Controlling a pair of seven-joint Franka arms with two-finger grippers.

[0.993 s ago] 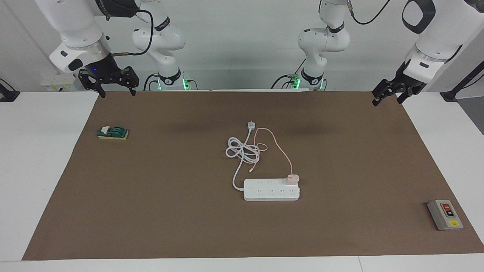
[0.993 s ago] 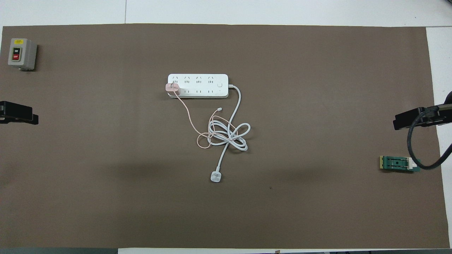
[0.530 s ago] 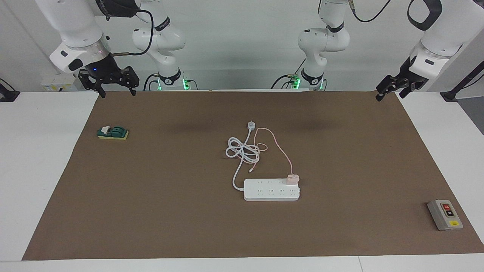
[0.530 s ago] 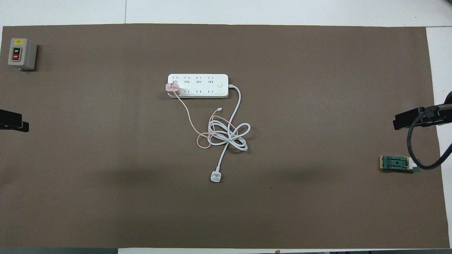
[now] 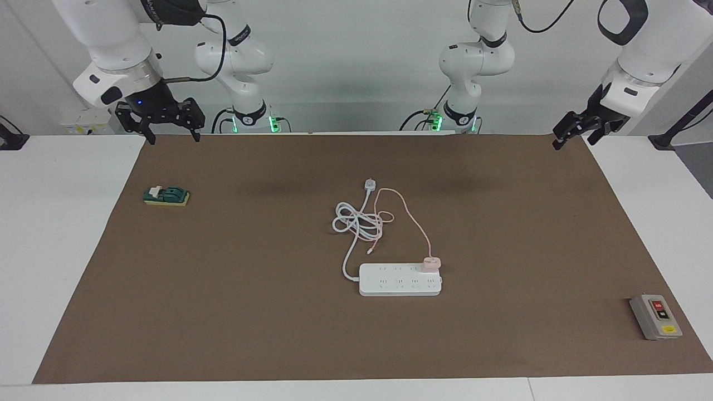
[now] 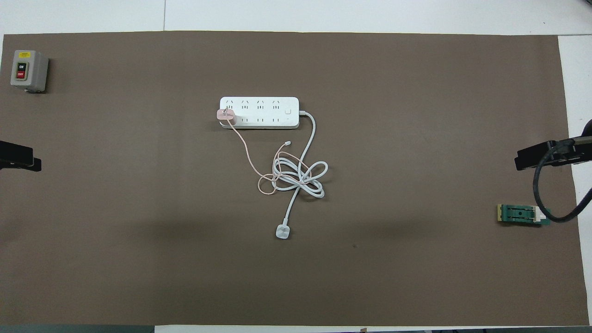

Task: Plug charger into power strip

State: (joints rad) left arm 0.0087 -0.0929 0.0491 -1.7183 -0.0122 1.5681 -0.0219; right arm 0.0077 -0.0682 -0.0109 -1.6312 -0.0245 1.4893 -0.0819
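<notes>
**Charger seated in the strip, both arms waiting at the table's ends**

Sitting in an end socket of the power strip (image 5: 400, 279), the charger (image 5: 431, 263) stands upright on the row of outlets nearer the robots, at the strip's end toward the left arm. The strip lies flat on the brown mat (image 5: 223, 289) around the middle of the table. The charger's thin pink cable (image 5: 415, 220) runs from the cube toward the robots and loops into the strip's coiled white cord (image 5: 357, 221), which lies bunched just nearer the robots than the strip. The cord's white plug (image 5: 369, 183) rests on the mat, nearest the robots of this group.

The right gripper (image 5: 165, 129) hangs over the mat's edge at the right arm's end, its fingers apart and clamped on nothing. The left gripper (image 5: 575, 132) hangs over the mat's edge at the left arm's end, also spread and holding nothing. Both arms wait, well apart from the strip.

A green switch block (image 5: 166, 195) lies on the mat near the right gripper. A grey switch box (image 5: 655, 317) with a red and black switch and a yellow label sits at the left arm's end, farther from the robots than the strip.
</notes>
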